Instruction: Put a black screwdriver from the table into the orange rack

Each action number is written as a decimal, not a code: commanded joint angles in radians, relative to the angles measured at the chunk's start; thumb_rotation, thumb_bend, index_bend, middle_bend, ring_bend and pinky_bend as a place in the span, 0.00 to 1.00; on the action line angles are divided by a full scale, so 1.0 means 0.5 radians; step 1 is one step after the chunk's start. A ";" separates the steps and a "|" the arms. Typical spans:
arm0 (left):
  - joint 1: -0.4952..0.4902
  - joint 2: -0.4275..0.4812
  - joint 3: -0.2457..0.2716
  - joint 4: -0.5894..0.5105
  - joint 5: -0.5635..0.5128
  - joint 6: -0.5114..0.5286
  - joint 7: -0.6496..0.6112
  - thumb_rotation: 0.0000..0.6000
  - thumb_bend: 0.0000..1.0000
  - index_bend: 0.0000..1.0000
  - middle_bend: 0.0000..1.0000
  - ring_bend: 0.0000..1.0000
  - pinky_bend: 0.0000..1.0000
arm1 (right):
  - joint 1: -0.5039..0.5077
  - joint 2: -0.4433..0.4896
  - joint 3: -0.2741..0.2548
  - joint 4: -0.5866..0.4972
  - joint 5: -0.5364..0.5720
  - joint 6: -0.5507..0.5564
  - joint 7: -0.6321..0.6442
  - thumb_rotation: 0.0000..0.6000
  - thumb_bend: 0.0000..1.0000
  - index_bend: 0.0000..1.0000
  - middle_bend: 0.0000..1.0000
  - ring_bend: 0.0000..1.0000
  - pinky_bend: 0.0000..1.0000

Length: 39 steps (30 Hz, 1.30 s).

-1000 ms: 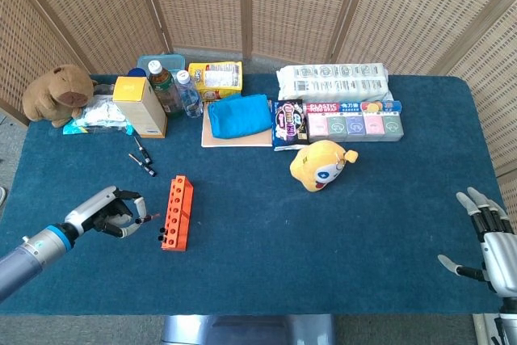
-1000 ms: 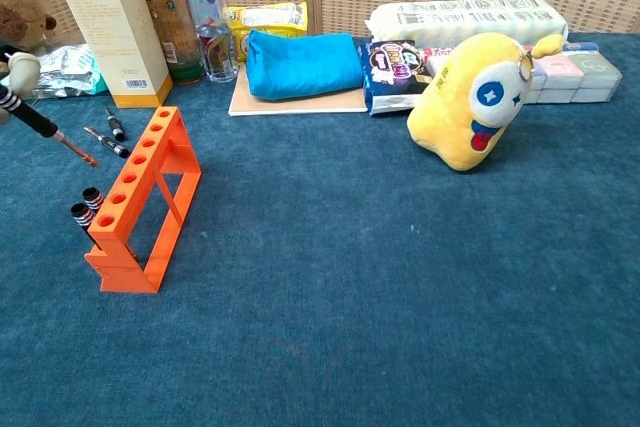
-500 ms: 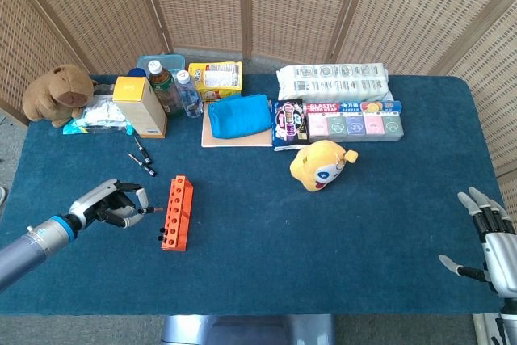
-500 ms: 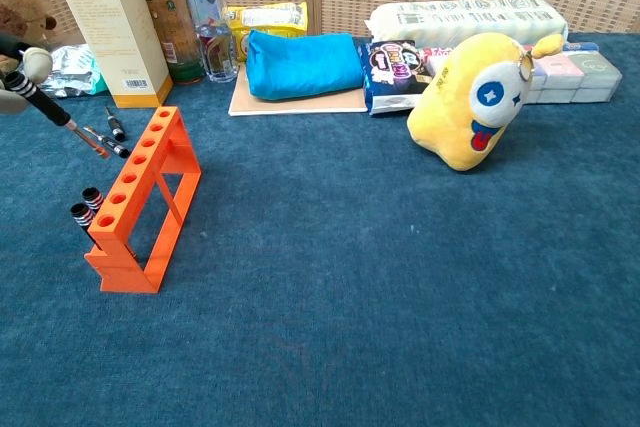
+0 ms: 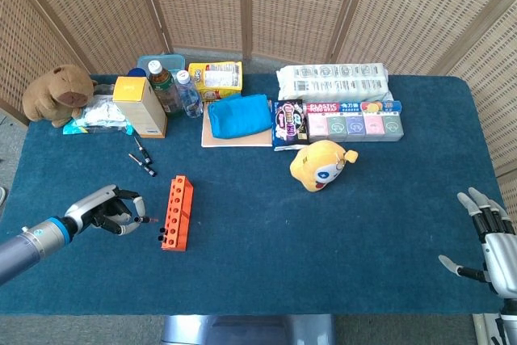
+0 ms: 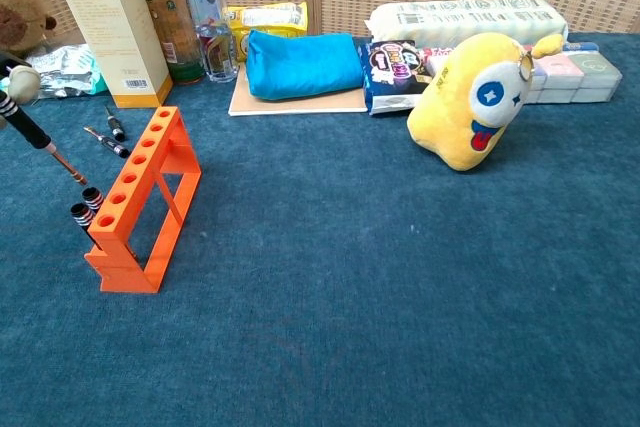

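At the left edge of the blue cloth-covered table, just beside the long orange plastic rack with its row of round holes, we have our left hand curled around a slim black-handled screwdriver. From the chest view its long axis slants, handle up and to the left, metal tip down and toward the rack, short of the holes and clear of the rack's top bar. The rack runs lengthwise away from us, so the holes lie to the right of the tip. We judge the coming move turns on standing the shaft upright over a free hole. Our right hand rests well apart at the far right edge, fingers spread, holding nothing.
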 commanded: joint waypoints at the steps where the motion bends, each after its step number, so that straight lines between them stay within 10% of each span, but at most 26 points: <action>1: -0.033 0.019 0.022 -0.013 0.010 -0.019 -0.025 1.00 0.38 0.58 1.00 1.00 1.00 | 0.001 0.000 0.000 0.000 0.000 -0.001 0.000 1.00 0.13 0.04 0.02 0.00 0.00; 39: -0.169 -0.186 0.169 0.144 -0.054 0.054 -0.123 1.00 0.38 0.58 1.00 1.00 1.00 | 0.004 0.011 0.002 0.005 0.011 -0.012 0.030 1.00 0.13 0.04 0.02 0.00 0.00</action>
